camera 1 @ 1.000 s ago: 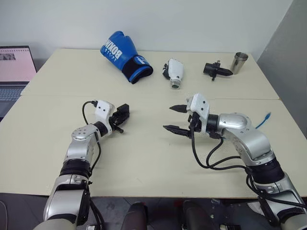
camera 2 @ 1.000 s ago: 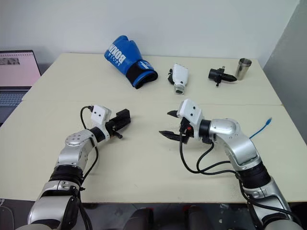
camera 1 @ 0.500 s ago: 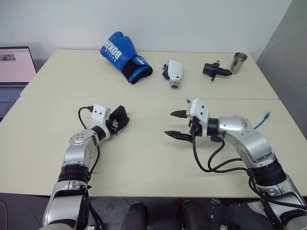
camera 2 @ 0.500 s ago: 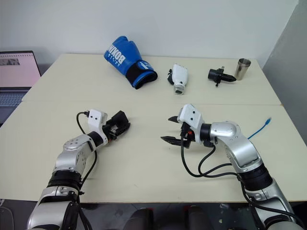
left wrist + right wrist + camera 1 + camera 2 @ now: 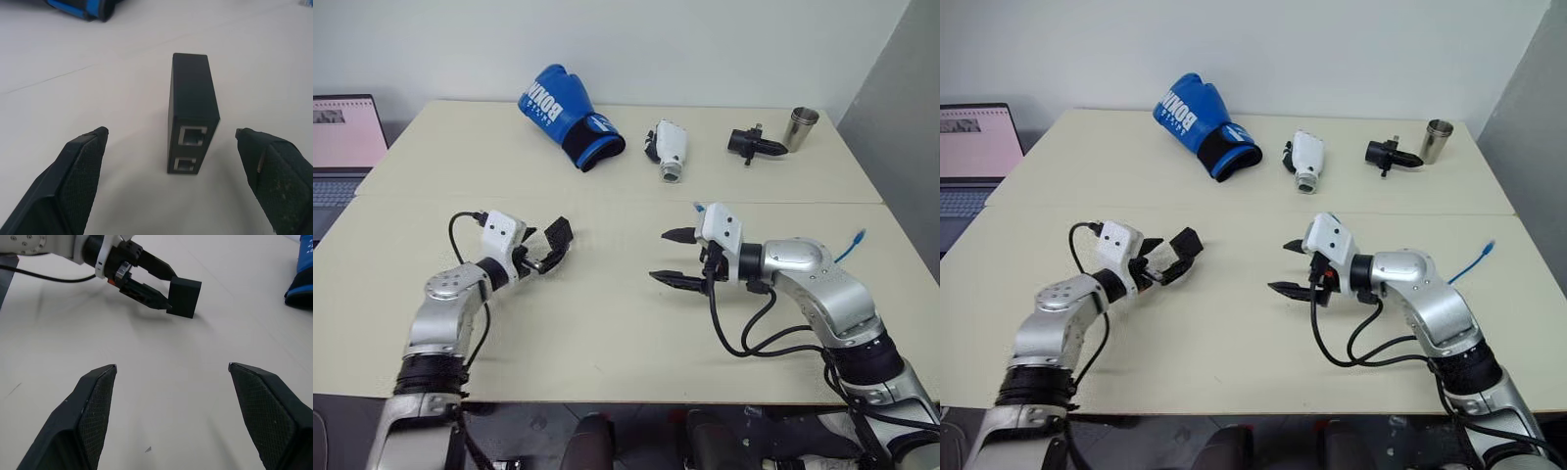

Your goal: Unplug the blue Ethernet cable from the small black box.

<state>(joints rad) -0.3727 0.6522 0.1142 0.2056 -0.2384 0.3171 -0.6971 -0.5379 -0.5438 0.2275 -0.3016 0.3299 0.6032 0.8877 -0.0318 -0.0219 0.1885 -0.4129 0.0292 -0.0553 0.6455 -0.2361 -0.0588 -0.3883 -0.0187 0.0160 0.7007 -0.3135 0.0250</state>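
Now the left gripper [image 5: 168, 169], having just spread its fingers, is leaving the small black box [image 5: 191, 111] standing free, both ports empty, while the blue Ethernet cable [image 5: 851, 246] is lying at three o'clock beyond the likewise spread right gripper [image 5: 674, 257], so unplugging looks complete.

Lab or office: laptop [image 5: 342, 137], bare tables [image 5: 607, 323]

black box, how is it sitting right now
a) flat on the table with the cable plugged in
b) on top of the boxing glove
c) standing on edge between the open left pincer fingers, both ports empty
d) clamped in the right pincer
c: the black box stands on edge on the table, apart from the open left pincer, and both its ports are empty.
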